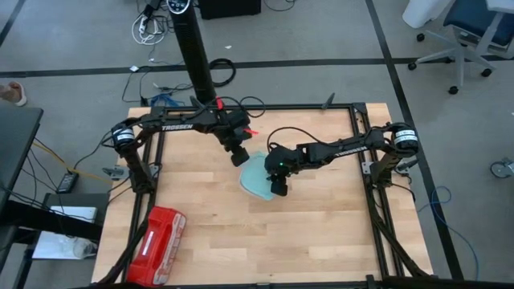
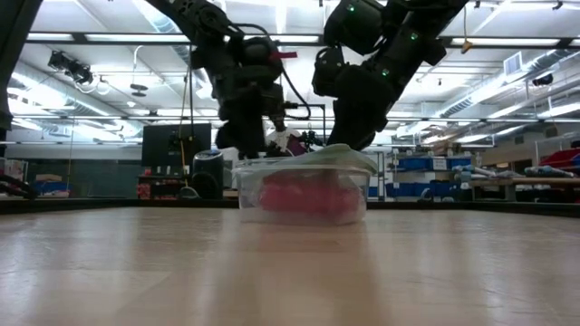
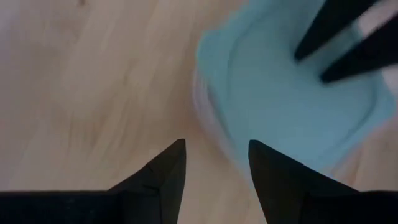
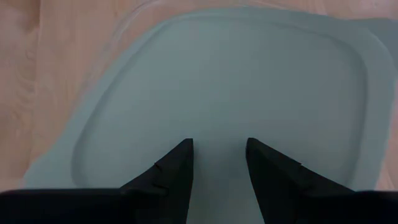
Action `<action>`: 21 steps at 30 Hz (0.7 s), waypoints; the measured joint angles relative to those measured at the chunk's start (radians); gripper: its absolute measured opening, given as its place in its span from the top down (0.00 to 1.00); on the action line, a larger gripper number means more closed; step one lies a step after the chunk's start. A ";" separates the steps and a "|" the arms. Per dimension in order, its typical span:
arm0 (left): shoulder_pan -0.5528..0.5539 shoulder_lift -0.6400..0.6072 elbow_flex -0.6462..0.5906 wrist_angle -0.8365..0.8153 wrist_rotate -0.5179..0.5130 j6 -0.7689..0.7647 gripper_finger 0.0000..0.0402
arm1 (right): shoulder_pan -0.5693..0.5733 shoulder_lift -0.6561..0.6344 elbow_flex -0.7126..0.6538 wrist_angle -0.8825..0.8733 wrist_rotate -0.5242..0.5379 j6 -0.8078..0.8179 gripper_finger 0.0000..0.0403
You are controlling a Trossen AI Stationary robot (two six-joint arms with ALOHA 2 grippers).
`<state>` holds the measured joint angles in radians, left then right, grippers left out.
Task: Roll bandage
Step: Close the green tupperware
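Observation:
A clear plastic tub (image 2: 304, 195) stands at the table's middle. The pink-red bandage (image 2: 299, 199) lies inside it and shows through the wall. A pale teal lid (image 1: 255, 178) lies on the tub's rim, slightly tilted in the low view. My left gripper (image 3: 214, 144) is open and hangs above the table just off the tub's far-left edge, with nothing between its fingers. My right gripper (image 4: 219, 142) is open and slants down over the lid's middle (image 4: 217, 81), with its fingertips at the lid's top face. My right gripper comes at the lid's top face (image 3: 292, 68) from above and from the table's right, its two fingers apart. Whether the fingertips (image 3: 323, 78) rest on the lid or hang just above it, I cannot tell.
A glossy red plastic case (image 1: 158, 245) lies near the table's front-left corner. Black frame rails (image 1: 363, 152) run along the table's edges. Bare wood (image 1: 321, 241) stretches in front of the tub and to its right.

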<state>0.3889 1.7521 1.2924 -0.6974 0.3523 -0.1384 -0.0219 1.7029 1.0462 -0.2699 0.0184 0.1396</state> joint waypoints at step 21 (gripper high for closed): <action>-0.236 -0.152 -0.169 -0.037 -0.155 -0.071 0.56 | 0.006 -0.178 -0.001 -0.253 0.117 0.112 0.63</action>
<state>0.1532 1.6005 1.1236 -0.7341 0.1976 -0.2094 -0.0154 1.5253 1.0451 -0.5229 0.1354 0.2512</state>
